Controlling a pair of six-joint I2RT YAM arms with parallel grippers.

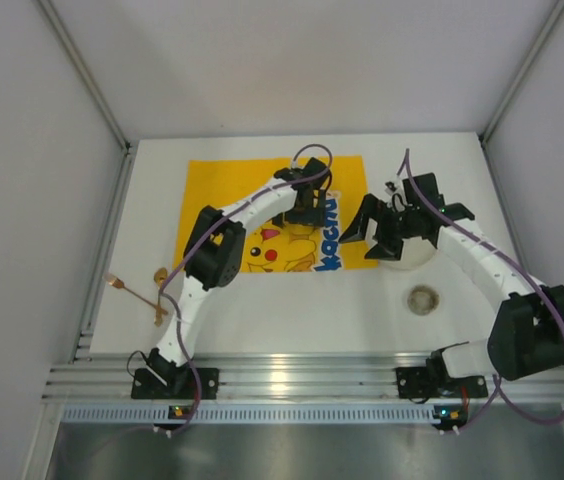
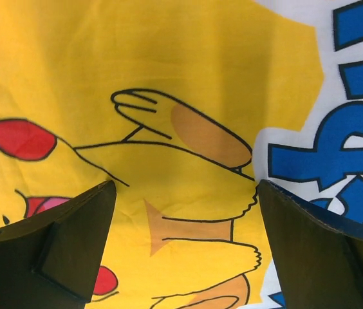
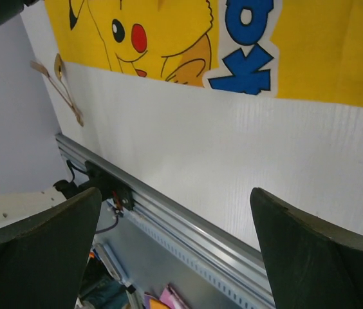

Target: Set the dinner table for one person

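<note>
The white dinner table (image 1: 292,315) carries a yellow Pikachu mat (image 1: 252,195) at its middle. My left gripper (image 1: 307,208) hovers low over the mat's right half. In the left wrist view it (image 2: 185,193) stands open, with only the printed mat (image 2: 168,161) between its fingers (image 2: 59,251). To the right of the mat my right gripper (image 1: 377,235) is open and empty above a round white dish (image 1: 412,260), which it partly hides. The right wrist view looks past that gripper (image 3: 175,199) at the mat, bare table (image 3: 233,154) and the metal rail.
A wooden fork and spoon (image 1: 137,290) lie near the table's left edge, also seen in the right wrist view as the fork and spoon (image 3: 59,84). A small round cup (image 1: 423,299) stands near the right arm. A metal rail (image 1: 302,375) runs along the near edge. Grey walls enclose the other sides.
</note>
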